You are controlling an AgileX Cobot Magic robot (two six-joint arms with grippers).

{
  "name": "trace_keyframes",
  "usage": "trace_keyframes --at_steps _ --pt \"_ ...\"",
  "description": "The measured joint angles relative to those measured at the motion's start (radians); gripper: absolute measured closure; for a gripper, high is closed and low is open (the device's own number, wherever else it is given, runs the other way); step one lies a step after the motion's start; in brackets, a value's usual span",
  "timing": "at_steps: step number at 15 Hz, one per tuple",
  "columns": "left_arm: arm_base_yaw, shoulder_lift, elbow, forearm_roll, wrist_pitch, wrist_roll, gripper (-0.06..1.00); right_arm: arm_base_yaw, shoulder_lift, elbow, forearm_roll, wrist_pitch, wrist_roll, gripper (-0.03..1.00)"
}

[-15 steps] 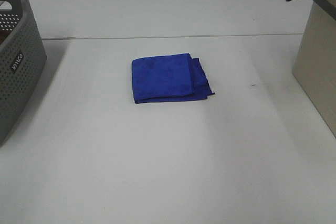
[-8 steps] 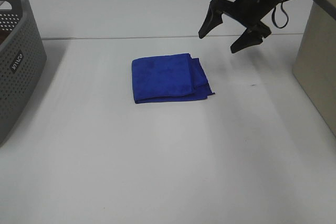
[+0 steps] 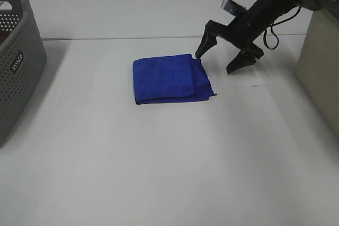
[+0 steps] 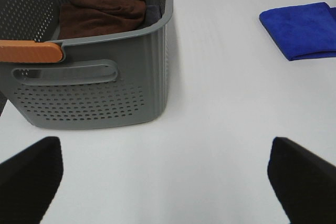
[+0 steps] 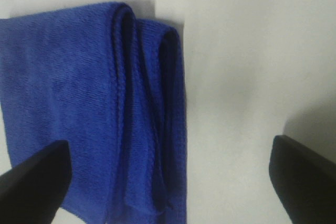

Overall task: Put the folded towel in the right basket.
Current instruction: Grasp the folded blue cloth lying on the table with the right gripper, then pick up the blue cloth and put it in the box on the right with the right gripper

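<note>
A folded blue towel (image 3: 169,79) lies flat on the white table (image 3: 159,157) near the middle. It also shows in the right wrist view (image 5: 94,108) and at the far edge of the left wrist view (image 4: 302,30). My right gripper (image 3: 218,58) is open, low over the table just right of the towel's right edge, with one fingertip close to the towel's far right corner. The beige right basket (image 3: 320,67) stands at the right edge. My left gripper (image 4: 163,174) is open and empty, near the grey basket.
A grey perforated basket (image 3: 16,56) stands at the left edge; in the left wrist view it (image 4: 94,82) holds a brown towel (image 4: 102,6). A small dark mark (image 3: 256,85) is on the table right of the towel.
My right arm has come in from the top right and dropped toward the table, ending open beside the towel's right edge. The towel has not moved.
</note>
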Motion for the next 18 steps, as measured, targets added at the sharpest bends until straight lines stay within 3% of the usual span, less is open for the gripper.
trace_keyframes --at_steps 5,7,8,10,11,13,15,16,18 --pt "0.0 0.0 0.0 0.0 0.0 0.0 -0.04 0.082 0.059 -0.023 0.07 -0.002 0.019 0.02" --pt "0.0 0.0 0.0 0.0 0.0 0.0 -0.04 0.121 0.069 -0.025 0.093 -0.039 0.029 0.08" --pt "0.0 0.0 0.0 0.0 0.0 0.0 -0.04 0.152 0.075 -0.026 0.094 -0.067 0.03 0.19" --pt "0.0 0.0 0.0 0.0 0.0 0.0 -0.04 0.204 0.093 -0.023 0.076 -0.118 0.059 0.68" --pt "0.0 0.0 0.0 0.0 0.0 0.0 -0.04 0.217 0.099 -0.023 0.08 -0.122 0.065 0.87" --pt "0.0 0.0 0.0 0.0 0.0 0.0 -0.04 0.219 0.099 -0.026 0.08 -0.112 0.065 0.88" --pt "0.0 0.0 0.0 0.0 0.0 0.0 -0.04 0.218 0.101 -0.076 0.041 -0.016 0.064 0.88" --pt "0.0 0.0 0.0 0.001 0.0 0.0 -0.04 0.218 0.101 -0.203 -0.019 0.046 0.036 0.88" --pt "0.0 0.0 0.0 0.005 0.0 0.0 -0.04 0.217 0.054 -0.284 -0.055 0.049 0.033 0.88"
